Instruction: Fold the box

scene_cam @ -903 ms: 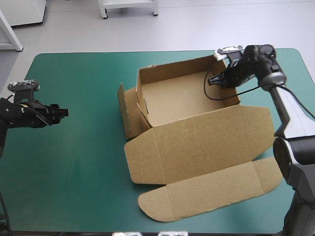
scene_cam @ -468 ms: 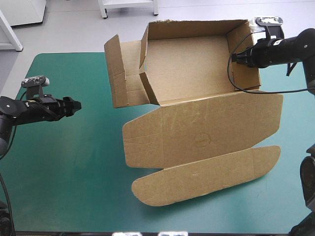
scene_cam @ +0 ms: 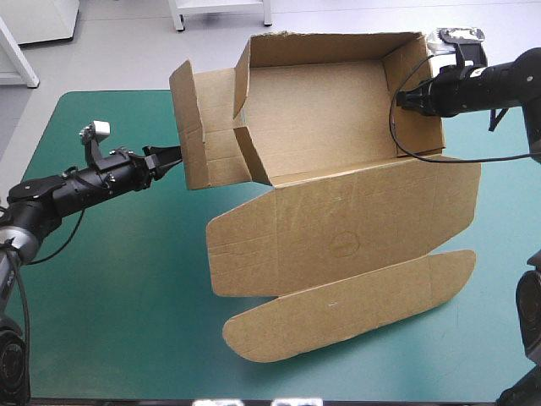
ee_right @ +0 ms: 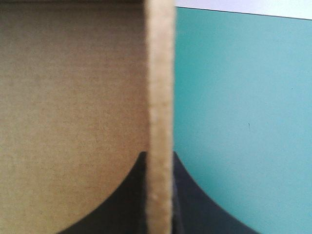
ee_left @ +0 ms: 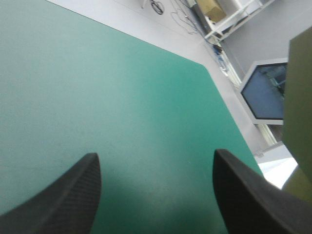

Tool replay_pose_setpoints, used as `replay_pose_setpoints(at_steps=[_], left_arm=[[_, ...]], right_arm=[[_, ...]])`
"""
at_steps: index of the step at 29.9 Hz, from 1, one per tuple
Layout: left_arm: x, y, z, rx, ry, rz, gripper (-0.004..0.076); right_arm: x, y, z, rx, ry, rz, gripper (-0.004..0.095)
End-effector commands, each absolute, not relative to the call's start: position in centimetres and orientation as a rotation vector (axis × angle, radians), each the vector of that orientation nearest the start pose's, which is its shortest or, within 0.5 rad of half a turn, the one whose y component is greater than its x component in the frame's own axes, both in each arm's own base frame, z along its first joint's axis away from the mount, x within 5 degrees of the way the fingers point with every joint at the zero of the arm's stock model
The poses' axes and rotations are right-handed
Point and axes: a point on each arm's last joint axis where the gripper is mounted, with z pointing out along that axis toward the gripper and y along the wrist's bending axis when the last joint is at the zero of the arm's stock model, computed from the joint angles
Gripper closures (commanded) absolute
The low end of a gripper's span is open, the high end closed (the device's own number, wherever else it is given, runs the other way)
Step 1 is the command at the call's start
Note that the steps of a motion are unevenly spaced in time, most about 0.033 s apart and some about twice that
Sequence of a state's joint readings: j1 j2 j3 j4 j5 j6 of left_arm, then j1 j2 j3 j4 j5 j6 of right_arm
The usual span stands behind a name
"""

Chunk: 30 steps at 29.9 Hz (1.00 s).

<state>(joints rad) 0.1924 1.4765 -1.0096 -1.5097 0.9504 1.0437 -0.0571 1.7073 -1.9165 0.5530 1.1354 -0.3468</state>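
The brown box (scene_cam: 321, 118) is an open tray, lifted and tipped so its inside faces the high view. Its lid (scene_cam: 338, 233) and rounded front flap (scene_cam: 347, 309) trail down toward the near edge. My right gripper (scene_cam: 404, 99) is shut on the tray's right wall, and in the right wrist view the wall's edge (ee_right: 160, 73) runs straight between the black fingers of that gripper (ee_right: 160, 158). My left gripper (scene_cam: 172, 157) is open, its tips just short of the tray's loose left side flap (scene_cam: 193, 127). In the left wrist view this gripper (ee_left: 156, 161) has only teal-green cover between its fingers, with the box (ee_left: 300, 97) ahead and to one side.
The teal-green table cover (scene_cam: 110, 296) stretches under and around the left arm and along the near edge. The tray's back wall reaches past the table's far edge (scene_cam: 110, 92) in the high view.
The right gripper first raised and tipped the box off the table, then held it. The left gripper has travelled right across the cover to the box's left flap.
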Motion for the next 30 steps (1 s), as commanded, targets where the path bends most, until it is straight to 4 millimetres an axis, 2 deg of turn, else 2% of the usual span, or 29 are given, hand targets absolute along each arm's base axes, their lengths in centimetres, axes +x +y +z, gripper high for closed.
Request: replay_pose_setpoints(at_steps=[1, 10, 18, 24, 30], left_arm=[[30.9, -3.8, 33.6, 0.034, 1.827, -1.259, 0.0248], [30.1, -6.7, 35.6, 0.145, 1.670, -1.466, 0.0248], [29.4, -8.5, 38.8, 0.272, 1.598, -1.598, 0.0248], [29.2, -9.7, 41.3, 0.339, 1.550, -1.622, 0.0248], [29.5, -9.9, 42.8, 0.346, 1.606, -1.534, 0.0248]], right_arm=[[35.4, 2.6, 46.7, -0.266, 2.131, 0.545, 0.0925], [35.5, 2.1, 46.5, -0.252, 2.145, 0.478, 0.0925], [35.9, 2.0, 46.2, -0.243, 2.149, 0.465, 0.0923], [35.9, 2.1, 46.2, -0.236, 2.151, 0.472, 0.0923], [35.9, 2.3, 46.2, -0.230, 2.155, 0.477, 0.0923]])
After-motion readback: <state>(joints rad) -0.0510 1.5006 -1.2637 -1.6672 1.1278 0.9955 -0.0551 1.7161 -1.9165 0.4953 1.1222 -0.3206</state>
